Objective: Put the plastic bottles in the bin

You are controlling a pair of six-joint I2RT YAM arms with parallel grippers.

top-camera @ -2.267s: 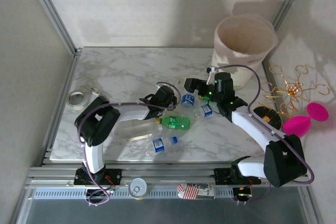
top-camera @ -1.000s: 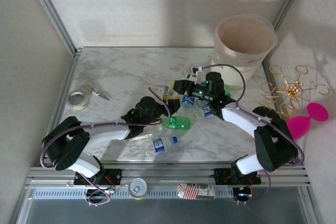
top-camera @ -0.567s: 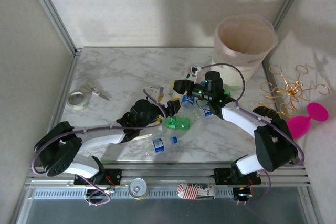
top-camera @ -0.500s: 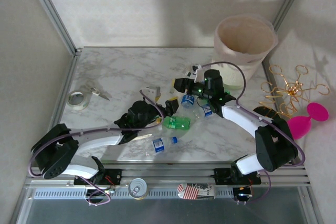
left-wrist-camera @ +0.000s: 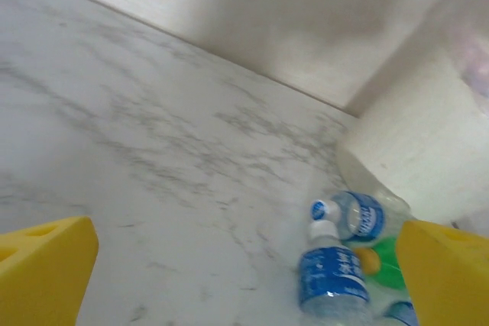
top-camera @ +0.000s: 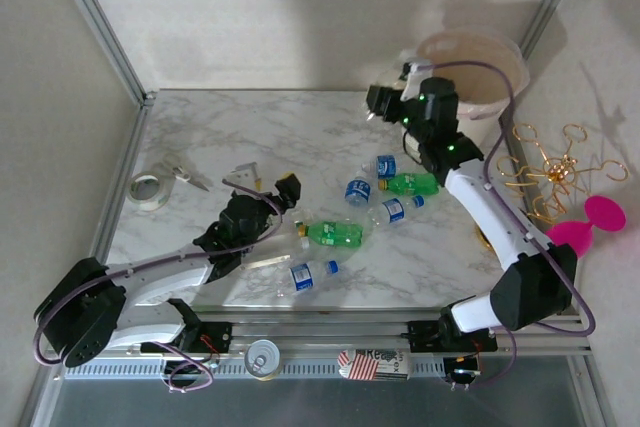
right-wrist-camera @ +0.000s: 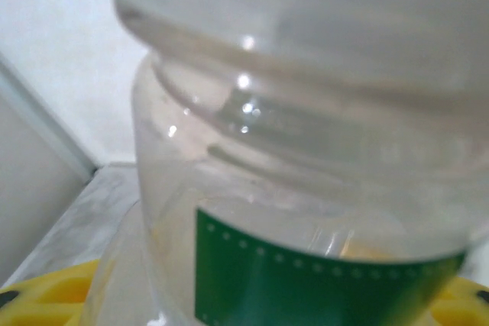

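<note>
the right end effector (top-camera: 383,100) has just risen off the worktop (top-camera: 220,137). half a second ago it sat low among the bottles; now it hangs high, just to the left of the bin (top-camera: 495,97). it is clamped on a clear bottle (right-wrist-camera: 306,188) with a green label. in the right wrist view that bottle stands between the two yellow pads (right-wrist-camera: 46,292), with the back wall rather than marble behind it. so one bottle is picked and on its way. from the top view it does not look to be over the bin's mouth yet, so the next step is probably to carry it a little further to the right and then let go.

the left end effector (top-camera: 268,179) has changed too. a second ago its jaws were half open, close to the heap. now they stand wide apart with nothing between them, and the arm is drawn back to the left, lying low over the worktop. it appears free for a fresh pick.

several bottles (top-camera: 335,234) remain on the worktop between the two arms, some green and some blue-labelled. the left wrist view shows three of them lying ahead, near the foot of the bin. much of the task is still to do.
</note>
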